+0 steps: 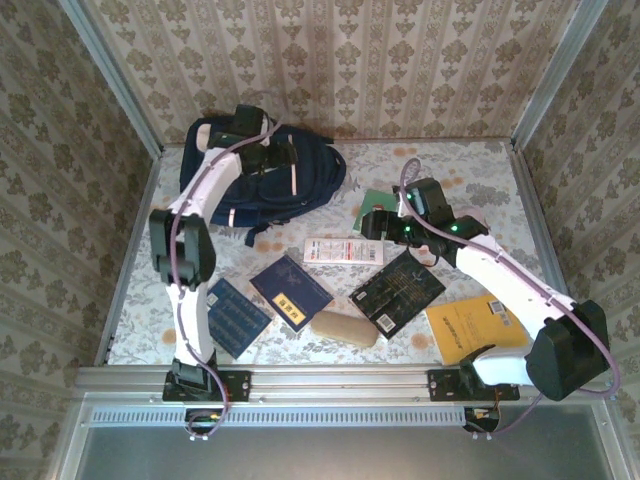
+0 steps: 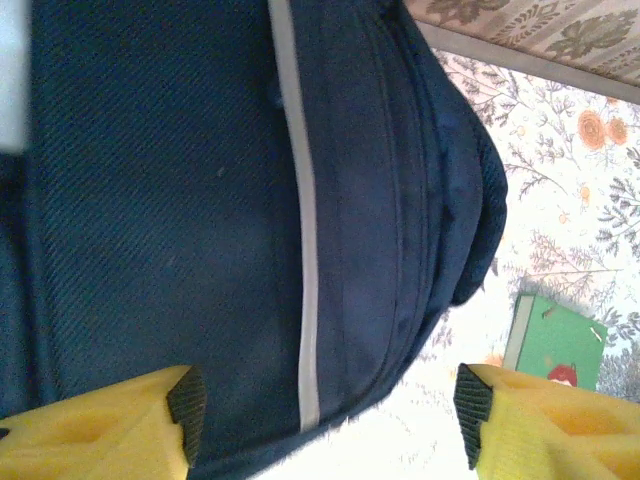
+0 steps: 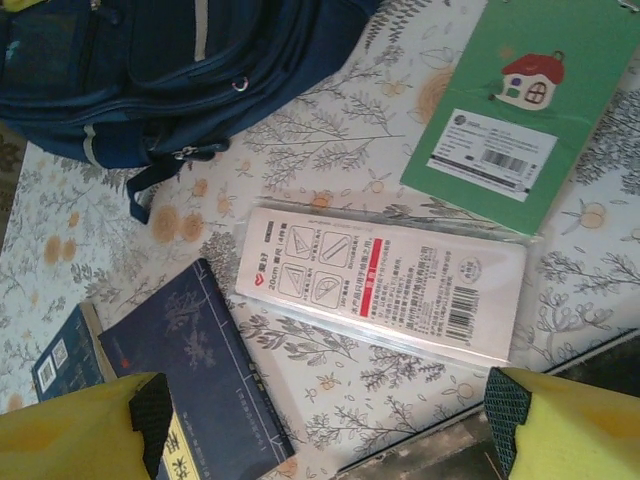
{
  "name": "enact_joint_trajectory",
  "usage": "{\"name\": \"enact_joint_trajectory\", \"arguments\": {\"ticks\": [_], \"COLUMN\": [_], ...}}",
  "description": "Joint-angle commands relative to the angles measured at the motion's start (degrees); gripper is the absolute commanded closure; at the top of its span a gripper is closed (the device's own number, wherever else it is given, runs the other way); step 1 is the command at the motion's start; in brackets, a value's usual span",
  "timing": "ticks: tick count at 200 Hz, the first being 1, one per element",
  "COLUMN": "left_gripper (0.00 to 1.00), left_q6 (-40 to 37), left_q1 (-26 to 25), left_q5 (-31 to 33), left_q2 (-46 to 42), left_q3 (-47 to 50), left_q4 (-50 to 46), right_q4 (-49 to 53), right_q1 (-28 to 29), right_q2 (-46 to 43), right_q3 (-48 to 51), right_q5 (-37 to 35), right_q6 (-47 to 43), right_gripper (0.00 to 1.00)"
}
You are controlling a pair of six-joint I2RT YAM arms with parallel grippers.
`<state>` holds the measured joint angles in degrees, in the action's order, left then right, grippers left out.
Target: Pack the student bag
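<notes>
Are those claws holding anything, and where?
Nothing is held: left gripper open over the student bag, right gripper open above a white packet.

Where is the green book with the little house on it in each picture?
Top external: the green book lies right of the middle, on the flowery cloth.
Left wrist: it sits low at the right edge.
Right wrist: it is at the upper right, with its house sticker showing.
Shared landmark: the student bag is to the book's left in every view.
</notes>
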<state>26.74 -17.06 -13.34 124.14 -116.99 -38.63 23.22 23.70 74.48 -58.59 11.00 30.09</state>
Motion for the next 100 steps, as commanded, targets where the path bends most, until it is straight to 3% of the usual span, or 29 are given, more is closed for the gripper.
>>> {"name": "enact_joint_trajectory", "arguments": {"ticks": [1, 41, 100], "left_gripper": [0.32, 0.37, 0.45], "left_q6": [-2.59, 0.28, 5.13], "left_q1": [1.07, 1.9, 1.67], "left_q5": [-6.34, -10.89, -16.34], "left_q2": [6.11, 13.57, 18.67], "left_q3": [-7.71, -14.65, -15.3], "left_q4": [-2.87, 0.22, 5.53], "right_q4": [-0.98, -0.07, -1.07], "right_q1": [-0.4, -0.42, -0.41], "right_q2": [-2.47, -3.36, -2.22], "right_q3": [1.77, 2.9, 2.95], "right_q5": [1.2, 1.2, 2.19], "right_q6": [1.46, 1.05, 1.41], "right_gripper": [0.19, 0.22, 0.23]}}
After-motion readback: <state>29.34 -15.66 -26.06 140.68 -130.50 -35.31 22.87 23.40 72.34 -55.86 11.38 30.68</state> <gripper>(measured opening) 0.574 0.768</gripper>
